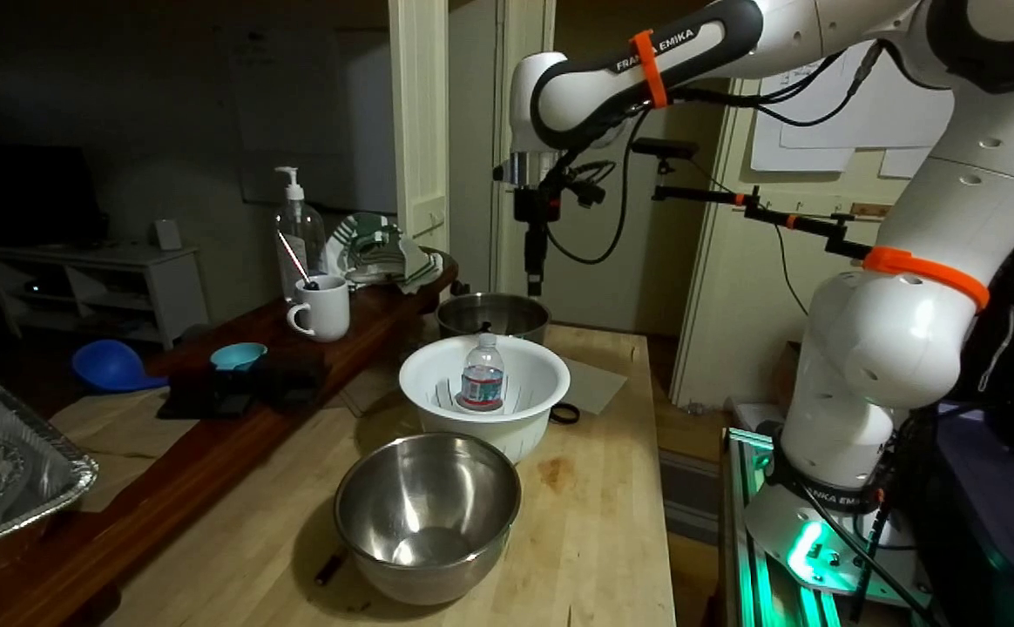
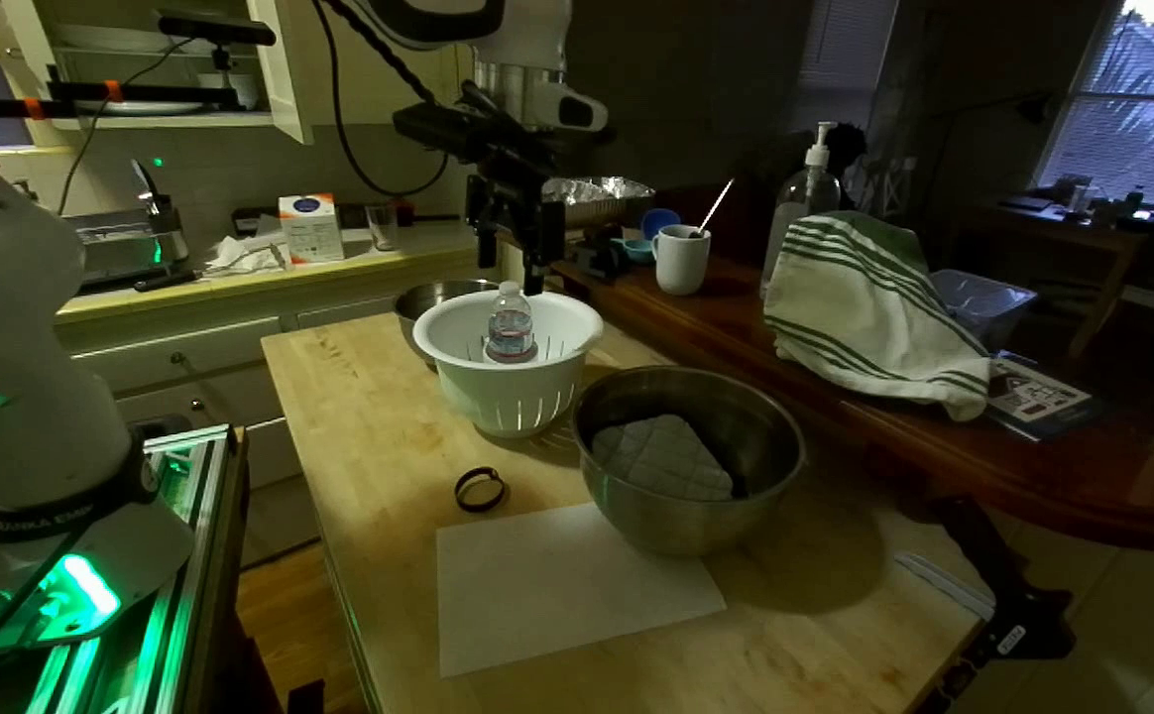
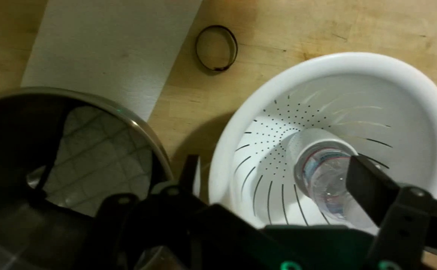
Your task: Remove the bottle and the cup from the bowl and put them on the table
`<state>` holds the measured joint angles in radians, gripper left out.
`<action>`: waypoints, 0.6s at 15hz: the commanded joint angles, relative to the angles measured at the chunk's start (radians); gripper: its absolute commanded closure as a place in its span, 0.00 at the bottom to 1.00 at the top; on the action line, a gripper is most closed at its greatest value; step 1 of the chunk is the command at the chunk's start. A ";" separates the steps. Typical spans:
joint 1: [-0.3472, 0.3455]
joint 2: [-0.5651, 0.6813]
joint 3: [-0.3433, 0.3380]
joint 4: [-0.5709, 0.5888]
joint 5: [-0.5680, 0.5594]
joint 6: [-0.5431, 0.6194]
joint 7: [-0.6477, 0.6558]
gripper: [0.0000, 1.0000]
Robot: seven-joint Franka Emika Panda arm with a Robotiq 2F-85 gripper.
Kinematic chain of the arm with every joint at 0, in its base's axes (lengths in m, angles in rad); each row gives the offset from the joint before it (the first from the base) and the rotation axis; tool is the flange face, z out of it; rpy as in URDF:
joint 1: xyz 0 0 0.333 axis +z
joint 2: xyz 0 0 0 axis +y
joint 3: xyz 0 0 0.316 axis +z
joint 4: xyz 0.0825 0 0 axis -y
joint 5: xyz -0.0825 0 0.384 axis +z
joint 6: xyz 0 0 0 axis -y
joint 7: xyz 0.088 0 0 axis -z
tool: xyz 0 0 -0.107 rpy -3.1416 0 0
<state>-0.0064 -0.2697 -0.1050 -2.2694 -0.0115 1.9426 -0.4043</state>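
While end effector (image 2: pixel 511 272) hangs wide-spread | bottle (image 2: pixel 511 327) stands in cup (image 3: pixel 309 139) inside bowl (image 2: pixel 508 392) | below, off-centre

The light is dim, the arm's base (image 1: pixel 807 544) glowing green.

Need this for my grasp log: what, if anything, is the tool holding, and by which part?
Nothing: the tool hangs open, and the bottle stands in the cup inside the white bowl, not gripped.
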 commanded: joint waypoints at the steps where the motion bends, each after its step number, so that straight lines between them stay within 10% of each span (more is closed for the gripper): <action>1: 0.044 -0.018 0.039 -0.053 0.031 0.035 -0.024 0.00; 9: 0.120 0.051 0.063 -0.059 0.182 0.115 -0.152 0.00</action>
<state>0.1024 -0.2420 -0.0430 -2.3193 0.1136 2.0166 -0.5139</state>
